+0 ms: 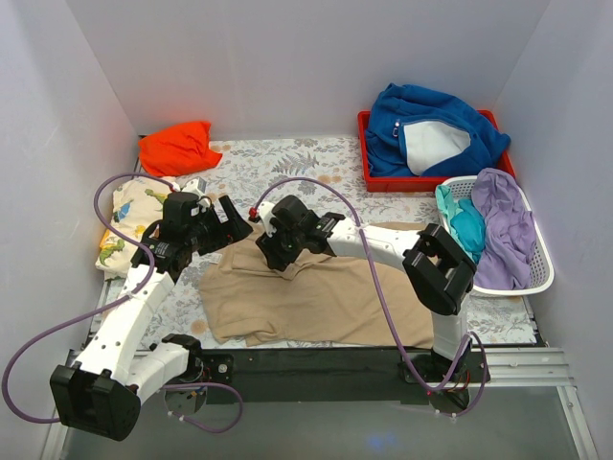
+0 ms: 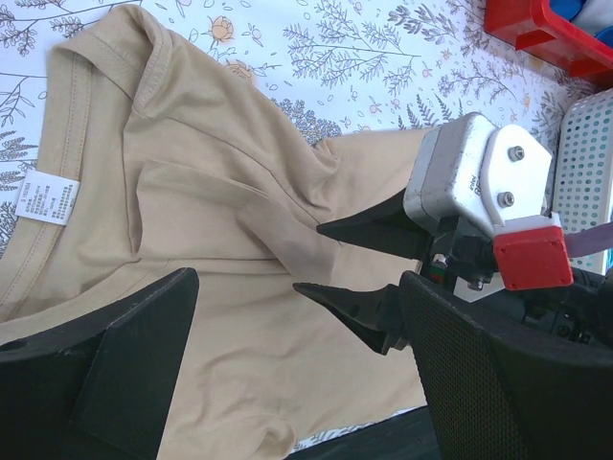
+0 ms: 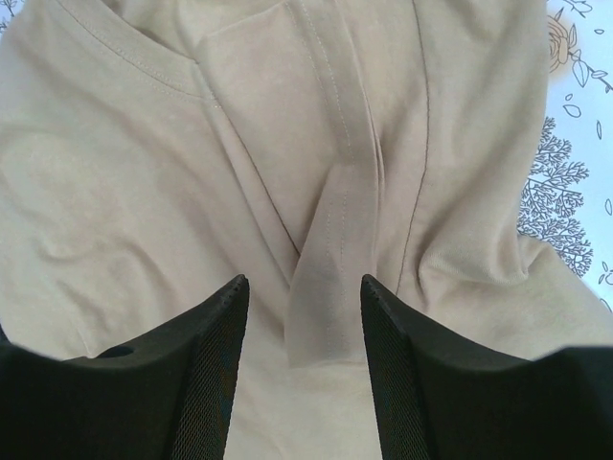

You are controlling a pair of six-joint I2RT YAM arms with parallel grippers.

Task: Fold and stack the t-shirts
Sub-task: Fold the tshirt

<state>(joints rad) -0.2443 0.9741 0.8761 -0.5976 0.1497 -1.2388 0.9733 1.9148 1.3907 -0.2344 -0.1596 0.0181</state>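
Observation:
The tan t-shirt (image 1: 316,297) lies spread and rumpled on the table's middle. In the left wrist view its collar and white label (image 2: 48,199) show. My left gripper (image 1: 230,225) hovers open over the shirt's upper left part, its jaws (image 2: 297,369) wide with only cloth below. My right gripper (image 1: 271,251) stands open just over the shirt near the collar. A hemmed fold of tan cloth (image 3: 326,287) lies between its fingers (image 3: 215,364) with a gap on each side. The orange t-shirt (image 1: 175,146) is bunched at the back left. The dinosaur-print t-shirt (image 1: 129,225) lies at the left edge.
A red tray (image 1: 369,177) at the back right holds the blue fleece (image 1: 431,134). A white basket (image 1: 536,278) at the right holds purple and teal clothes. The right gripper's fingers (image 2: 364,230) sit close to my left gripper. White walls enclose the floral table cover (image 1: 287,158).

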